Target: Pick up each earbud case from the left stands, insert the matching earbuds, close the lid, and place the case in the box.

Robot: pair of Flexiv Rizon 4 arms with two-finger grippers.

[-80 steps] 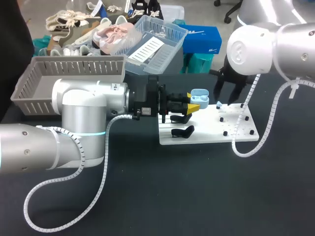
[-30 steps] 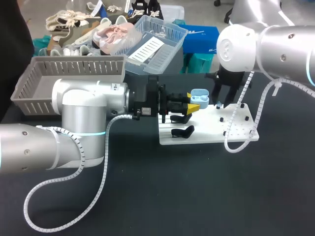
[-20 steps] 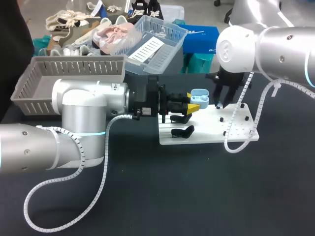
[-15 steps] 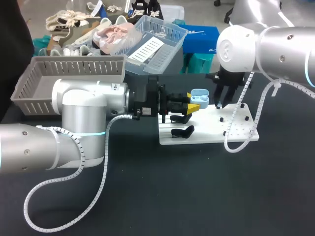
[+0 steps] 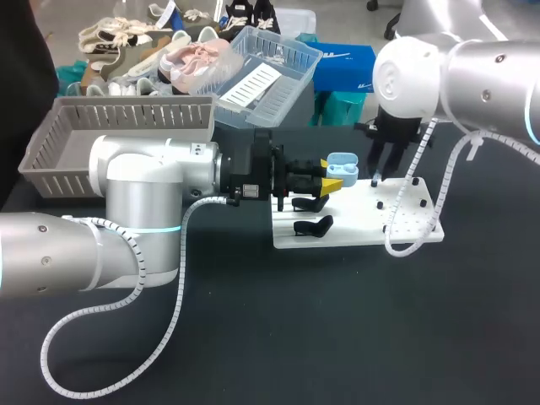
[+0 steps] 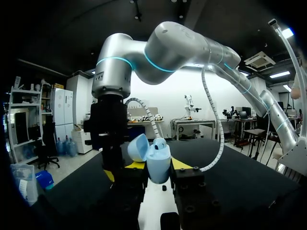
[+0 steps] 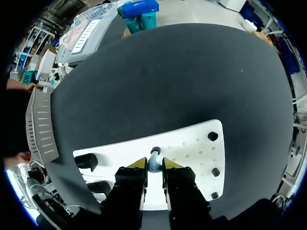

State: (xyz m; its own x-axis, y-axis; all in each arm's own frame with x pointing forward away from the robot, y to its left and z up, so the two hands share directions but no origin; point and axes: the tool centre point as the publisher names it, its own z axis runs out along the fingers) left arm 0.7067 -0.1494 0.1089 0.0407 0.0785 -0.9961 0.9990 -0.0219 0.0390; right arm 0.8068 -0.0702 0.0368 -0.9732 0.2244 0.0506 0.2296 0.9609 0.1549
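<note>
The black table [image 5: 337, 329] carried a white board [image 5: 354, 232] near its middle, dotted with small black pegs [image 5: 386, 228] on the right half and bearing two black stands [image 5: 314, 225] on the left half. A grey slatted basket [image 5: 51, 160] sat at the table's far left corner, well apart from the board. The left arm lay low across the table from the left, and the left gripper [image 5: 331, 175] was clamped on a pale blue earbud case [image 5: 342, 162], one yellow tip on each side of it; the case stood upright above the far left part of the board with its lid [image 6: 139, 147] swung open. The right arm came in from the upper right and hung over the board's far edge, just beside the case. In the right wrist view the right gripper [image 7: 154, 165] had its jaws drawn close together on a small pale earbud [image 7: 154, 160], with the white board and its pegs below.
</note>
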